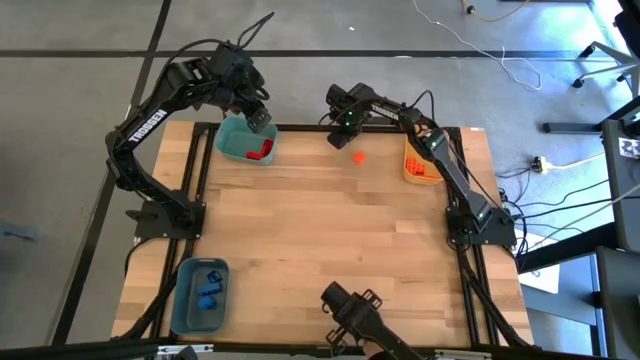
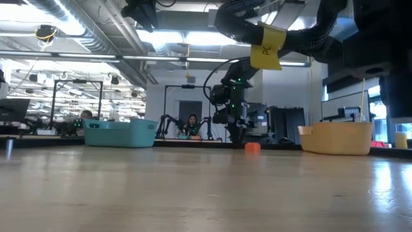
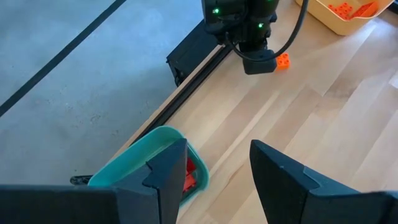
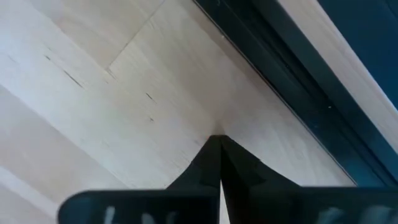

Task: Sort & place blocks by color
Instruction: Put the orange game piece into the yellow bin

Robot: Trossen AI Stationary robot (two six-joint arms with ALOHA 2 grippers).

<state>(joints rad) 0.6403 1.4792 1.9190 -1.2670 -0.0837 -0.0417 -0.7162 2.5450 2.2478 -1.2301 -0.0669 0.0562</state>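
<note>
lone orange block on the table

a tiny orange plastic brick-shaped block [image 1: 359,156] lies on the wooden table [image 1: 320,240], just beside the right gripper [image 4: 220,140], whose fingers are pressed together on nothing. the left gripper [image 3: 217,168], jaws apart and empty, hangs over the teal plastic bin [image 1: 236,140] holding red blocks [image 1: 262,151].

My left fingers [image 3: 168,180] cover part of the teal bin [image 3: 134,165] in my left wrist view, so only a sliver of the red blocks [image 3: 189,177] inside shows. The yellow bin [image 3: 339,15] there is cut by the picture's edge, its orange blocks [image 3: 351,9] partly lost. From above, the blue blocks [image 1: 210,285] in the grey-blue bin [image 1: 182,300] are too small to count. My right gripper [image 4: 219,149], fingers pressed together, blocks the table directly beneath it in its own view. In the low view, bin walls hide all contents, and the person [image 2: 192,125] beyond the table is too small to make out.
</note>
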